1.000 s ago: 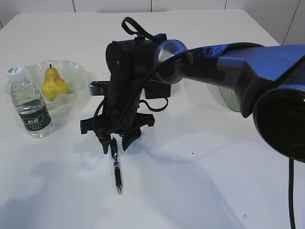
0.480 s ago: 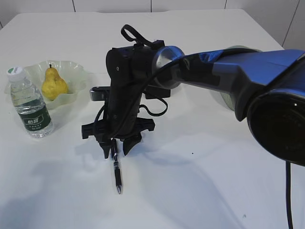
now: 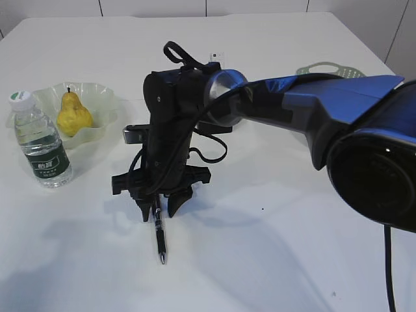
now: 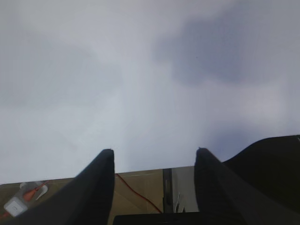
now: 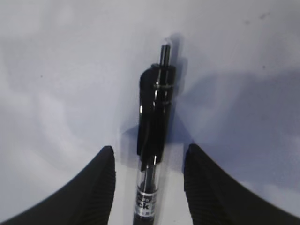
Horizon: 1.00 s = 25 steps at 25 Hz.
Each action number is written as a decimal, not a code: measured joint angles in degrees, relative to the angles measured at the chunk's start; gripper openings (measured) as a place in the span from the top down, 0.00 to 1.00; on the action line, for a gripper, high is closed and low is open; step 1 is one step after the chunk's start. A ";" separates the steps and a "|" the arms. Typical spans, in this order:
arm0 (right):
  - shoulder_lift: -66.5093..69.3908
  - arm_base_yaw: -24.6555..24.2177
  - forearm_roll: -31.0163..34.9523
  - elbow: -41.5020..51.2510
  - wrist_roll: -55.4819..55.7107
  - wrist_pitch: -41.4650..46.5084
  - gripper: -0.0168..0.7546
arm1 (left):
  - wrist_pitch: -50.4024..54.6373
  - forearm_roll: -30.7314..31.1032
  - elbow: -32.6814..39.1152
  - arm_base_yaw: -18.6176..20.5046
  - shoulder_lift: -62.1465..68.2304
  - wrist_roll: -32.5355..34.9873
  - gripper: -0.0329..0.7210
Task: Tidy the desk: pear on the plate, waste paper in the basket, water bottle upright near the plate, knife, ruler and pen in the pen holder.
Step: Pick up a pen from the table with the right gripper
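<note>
The pen (image 3: 159,235) lies flat on the white table (image 3: 273,260), near the front of the exterior view and a little left of centre, its tip toward the camera and its black clicker end pointing away. The right gripper (image 3: 157,209) stands directly over that clicker end, reaching across from the blue arm (image 3: 325,104) on the right. In the right wrist view the pen (image 5: 153,140) runs up between the two ribbed black fingers (image 5: 96,187), which are spread with clear table showing on either side of the barrel, so they straddle it without pinching it. Whether the fingertips touch the table cannot be told. The gripper's body and cables hide the table just behind the pen; a dark object (image 3: 133,134) juts out to the left from behind the wrist, too hidden to identify. Well to the left, the yellow pear (image 3: 73,116) sits on the pale green wavy plate (image 3: 104,97), and the water bottle (image 3: 41,142) stands upright just in front of the plate's left edge, white cap on top. At the far right, the rim of the sage green basket (image 3: 328,68) shows above the arm, the rest hidden behind it. The left gripper (image 4: 154,157) appears only in its own wrist view, fingers spread apart with nothing between them, over bare table with the table edge and an orange cable (image 4: 138,194) below.
</note>
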 joint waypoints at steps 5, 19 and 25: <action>0.26 0.00 0.00 -2.10 0.00 0.73 0.47 | 0.00 0.00 0.00 0.00 0.00 0.00 0.45; 1.13 0.00 -1.70 -2.37 0.00 4.21 0.47 | 0.00 0.00 0.00 0.00 0.00 0.00 0.45; 1.13 0.00 -3.28 -2.37 0.00 4.36 0.47 | 0.00 0.00 0.00 0.00 0.00 0.00 0.45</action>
